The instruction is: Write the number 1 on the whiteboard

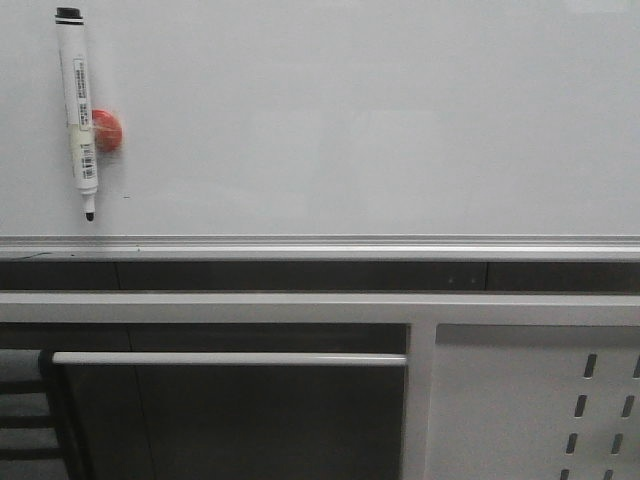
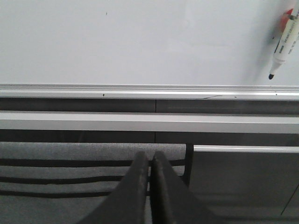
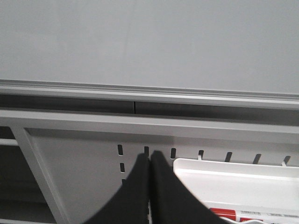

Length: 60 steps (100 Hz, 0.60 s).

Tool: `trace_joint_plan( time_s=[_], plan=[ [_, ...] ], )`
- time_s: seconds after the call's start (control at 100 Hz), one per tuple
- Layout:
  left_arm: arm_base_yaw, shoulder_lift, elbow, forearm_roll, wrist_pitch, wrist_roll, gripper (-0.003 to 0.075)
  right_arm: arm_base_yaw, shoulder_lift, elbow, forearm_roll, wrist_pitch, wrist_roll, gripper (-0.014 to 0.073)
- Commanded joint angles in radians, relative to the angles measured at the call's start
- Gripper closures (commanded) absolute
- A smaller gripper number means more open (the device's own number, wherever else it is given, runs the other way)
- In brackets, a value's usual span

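Front view, whiteboard: you see a glossy pale grey-white sheet filling the far half of the picture, closed along its near edge by a ribbed silver rail.
Front view, marker pen: a white cylinder with a black cap end and a dark tip pointing down, printed labels on the barrel; it hangs upright at far left against a round red magnet just beside it.
Front view, number 1: you can make out no stroke on the board; only a tiny dark speck sits near the pen tip.
Front view, perforated panel: matte white metal with slanted slots, near right, cut off by the edge.
Front view, arms: neither gripper shows here.
Left wrist view, left gripper: two dark, felt-like tapered fingers pressed together, holding nothing, aimed at the board from below the rail.
Left wrist view, pen: only its tip end and a sliver of red magnet show at the picture's edge.
Right wrist view, right gripper: matching dark fingers, tips meeting, nothing between them, in front of the slotted panel.
Right wrist view, tray: smooth white plastic with rounded rim, partly cut off; red-and-white objects inside are too clipped for you to identify.
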Motion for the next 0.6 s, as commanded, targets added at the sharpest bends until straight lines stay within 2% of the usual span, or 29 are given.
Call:
trace_joint_plan(
  time_s=[0.0, 0.2, 0.33, 0.43, 0.59],
  plan=[
    [-0.008, -0.029, 0.022, 0.000, -0.056, -0.007, 0.0738, -0.007, -0.019, 0.029, 0.004, -0.025, -0.009, 0.0665],
    [-0.008, -0.029, 0.022, 0.029, -0.065, -0.001, 0.0738, -0.007, -0.019, 0.029, 0.004, -0.025, -0.009, 0.0665],
    [-0.008, -0.029, 0.022, 0.079, -0.138, -0.001, 0.0738, -0.007, -0.019, 0.029, 0.004, -0.027, -0.009, 0.0665],
    [-0.008, -0.029, 0.022, 0.077, -0.272, -0.001, 0.0738, -0.005, -0.019, 0.029, 0.026, -0.075, -0.009, 0.0665],
    [-0.008, -0.029, 0.022, 0.022, -0.524, -0.001, 0.0738, -0.005, -0.019, 0.029, 0.187, -0.253, -0.009, 0.0665]
  ],
)
